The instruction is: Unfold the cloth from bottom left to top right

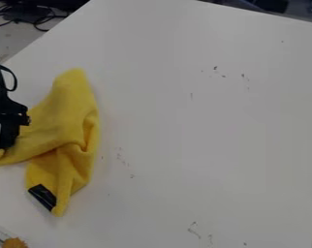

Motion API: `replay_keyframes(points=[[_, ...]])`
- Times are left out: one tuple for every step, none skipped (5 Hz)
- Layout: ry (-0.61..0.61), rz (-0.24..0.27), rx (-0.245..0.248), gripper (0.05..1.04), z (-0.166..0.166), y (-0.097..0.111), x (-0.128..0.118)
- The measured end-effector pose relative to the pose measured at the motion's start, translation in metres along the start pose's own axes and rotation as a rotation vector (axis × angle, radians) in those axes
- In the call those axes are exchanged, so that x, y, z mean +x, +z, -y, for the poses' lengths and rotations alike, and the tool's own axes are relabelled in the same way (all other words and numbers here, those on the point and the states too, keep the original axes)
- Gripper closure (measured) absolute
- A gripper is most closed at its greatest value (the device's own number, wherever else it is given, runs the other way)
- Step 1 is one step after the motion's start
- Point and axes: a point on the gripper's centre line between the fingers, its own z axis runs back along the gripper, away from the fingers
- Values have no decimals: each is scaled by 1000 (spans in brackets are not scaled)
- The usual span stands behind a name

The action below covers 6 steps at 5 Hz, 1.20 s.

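My gripper is at the left edge of the camera view, over the left side of the yellow cloth. The yellow cloth lies bunched on the left part of the white table, with folds running through its middle. One end points up toward the back, and another, with a black patch, points down toward the front. A third corner stretches left to a spot just below the gripper. The gripper covers part of the cloth's left edge, and whether it holds that corner is unclear.
The white table carries small dark marks and spans most of the view. Black cables lie beyond its upper left edge. At the bottom left corner sits an orange-brown object beside a clear-edged item.
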Motion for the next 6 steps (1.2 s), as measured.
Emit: replay_keyframes(points=[[-9, 5, 1, 724, 0, 0, 1], [2, -9, 9, 930, -1, 0, -1], [0, 9, 24, 1011, 0, 9, 2], [-9, 75, 25, 1016, 13, 34, 12], [-70, 109, 18, 1016, 37, 59, 21], [-128, 128, -14, 1016, 67, 81, 22]])
